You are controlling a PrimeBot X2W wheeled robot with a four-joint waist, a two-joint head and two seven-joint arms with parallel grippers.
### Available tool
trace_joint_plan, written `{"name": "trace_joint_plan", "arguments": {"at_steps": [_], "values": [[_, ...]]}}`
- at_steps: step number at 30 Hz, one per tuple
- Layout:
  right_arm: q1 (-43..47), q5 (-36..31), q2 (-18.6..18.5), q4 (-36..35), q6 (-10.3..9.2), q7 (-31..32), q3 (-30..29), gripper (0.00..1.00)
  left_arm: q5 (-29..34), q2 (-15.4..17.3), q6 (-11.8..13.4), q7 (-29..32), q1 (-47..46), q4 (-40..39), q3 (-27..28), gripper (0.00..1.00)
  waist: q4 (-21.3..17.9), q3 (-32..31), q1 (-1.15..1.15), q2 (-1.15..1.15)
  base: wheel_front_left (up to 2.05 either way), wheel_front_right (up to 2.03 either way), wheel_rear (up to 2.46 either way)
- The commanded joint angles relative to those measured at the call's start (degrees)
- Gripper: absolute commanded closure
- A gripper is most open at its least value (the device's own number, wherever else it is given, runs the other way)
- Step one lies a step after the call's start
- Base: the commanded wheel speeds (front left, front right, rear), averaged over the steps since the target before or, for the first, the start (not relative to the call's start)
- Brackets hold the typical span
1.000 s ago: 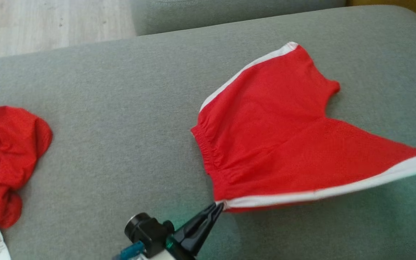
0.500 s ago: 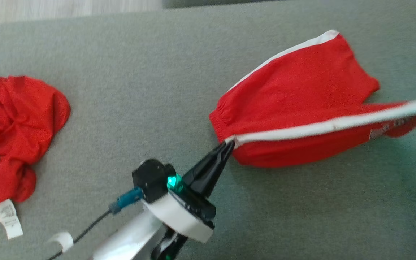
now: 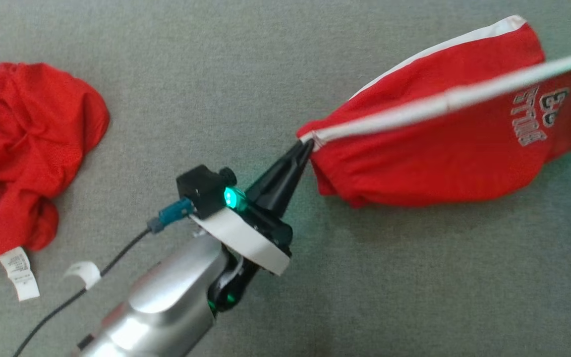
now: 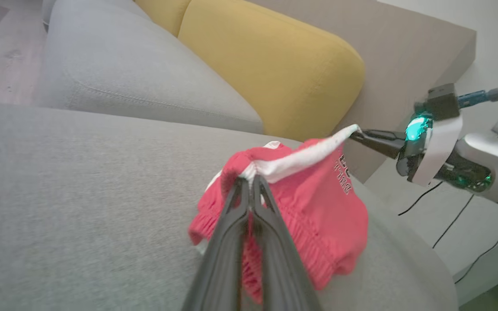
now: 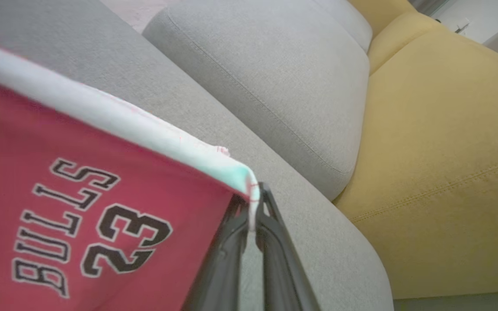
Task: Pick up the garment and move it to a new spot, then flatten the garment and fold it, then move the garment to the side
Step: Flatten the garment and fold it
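1. The left gripper (image 3: 306, 143) pinches the waistband corner of the red shorts (image 3: 439, 158). The right gripper (image 5: 254, 201) is clenched on the hem end of the same white side stripe (image 3: 414, 110).
2. The stripe stretches taut between them above the grey sofa cushion (image 3: 216, 74). Its long axis runs left to right, waistband toward the robot's left.
3. A second ago this edge was already held up. Now it still rides raised, with the "BULLS 23" print hanging below.

Head view looks steeply down on the grey cushion (image 3: 166, 74), while each wrist view looks close along its own jaws, all three sharing the red shorts (image 3: 439, 153).
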Motion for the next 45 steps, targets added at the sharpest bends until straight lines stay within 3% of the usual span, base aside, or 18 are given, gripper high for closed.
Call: {"name": "trace_joint_plan", "arguments": {"at_steps": [1,5,8,9,10,11,12,13,14,15,16,23,29,32,39,45], "values": [[-2.27,0.7,-2.69,0.73,-0.04,-0.9,1.48,1.0,-0.18,0.45,0.09,-0.28,-2.79,-0.26,1.63,1.0,0.59,0.97,-0.01,0.0,0.0,0.0,0.0],[-8.23,1.76,-2.13,5.29,-0.04,-2.47,6.28,0.99,-0.2,-0.13,0.09,-0.28,-4.33,1.32,2.42,1.0,1.1,2.4,-0.01,0.0,0.0,0.0,0.0],[-11.87,2.42,-1.2,8.23,-0.04,-3.63,9.24,0.87,-0.24,-0.36,0.09,-0.28,-4.94,1.63,2.67,1.0,1.29,3.2,-0.01,0.0,0.0,0.0,0.0],[-12.92,2.66,-0.82,9.29,-0.04,-4.03,10.18,0.75,-0.12,-0.42,0.09,-0.28,-5.14,1.76,2.78,1.0,1.33,3.37,-0.01,0.0,0.0,0.0,0.0],[-13.86,2.85,-0.53,10.23,-0.04,-4.38,11.46,0.53,0.01,-0.48,0.09,-0.28,-5.3,1.89,2.87,1.0,1.36,3.52,-0.01,0.0,0.0,0.0,0.0],[-14.91,2.95,-0.24,11.23,-0.04,-4.86,12.39,0.23,0.13,-0.55,0.09,-0.28,-5.42,2.04,3.01,0.97,1.37,3.68,-0.01,0.0,0.0,0.0,0.0],[-15.95,2.9,0.2,12.25,-0.04,-5.39,12.94,0.0,0.31,-0.62,0.09,-0.28,-5.5,2.3,3.22,0.89,1.36,3.79,-0.01,0.0,0.0,0.0,0.0],[-16.97,2.49,0.73,13.22,-0.04,-6.27,12.98,0.0,0.52,-0.69,0.09,-0.28,-5.55,2.62,3.38,0.82,1.31,3.88,-0.01,0.0,0.0,0.0,0.0],[-17.75,1.95,1.26,14.28,-0.04,-7.3,13.03,0.0,0.7,-0.78,0.09,-0.28,-5.54,3.05,3.52,0.65,1.29,3.92,-0.01,0.0,0.0,0.0,0.0],[-18.25,1.54,1.82,15.33,-0.04,-8.39,13.13,0.0,0.9,-0.92,0.09,-0.28,-5.52,3.43,3.75,0.42,1.29,3.91,-0.01,0.0,0.0,0.0,0.0],[-18.55,1.41,2.45,16.33,-0.04,-9.51,13.03,0.0,1.13,-1.12,0.09,-0.28,-5.41,3.83,4.25,0.0,1.29,3.86,-0.01,0.0,0.0,0.0,0.0],[-14.42,6.16,8.14,21.26,-0.04,-16.14,7.23,0.0,8.12,-2.34,0.75,-0.28,-1.85,3.63,11.19,0.0,1.3,1.67,-0.01,0.0,0.0,0.0,0.0],[-6.71,13.63,13.6,22.26,-0.04,-17.04,1.77,0.0,21.49,-4.25,7.21,-0.28,6.88,-3.1,22.18,0.0,1.43,-1.31,-0.01,0.0,0.0,0.0,0.0],[-4.04,18.02,15.97,22.98,-0.04,-15.86,-0.46,0.0,27.04,-5.14,9.24,-0.28,12.62,-8.03,26.75,0.0,2.1,-2.65,-0.01,0.0,0.0,0.0,0.0],[-2.37,21.83,16.93,26.01,-0.04,-13.0,-4.51,0.0,34.23,-7.24,11.33,-0.28,21.8,-15.93,31.97,0.0,5.31,-4.04,-0.01,0.0,0.0,0.0,0.0],[-2.51,25.67,15.36,32.11,-0.04,-7.5,-9.04,0.0,37.36,-8.45,11.83,-0.28,25.99,-19.6,31.93,0.0,9.51,-3.54,-0.01,0.0,0.0,0.0,0.0]]}}
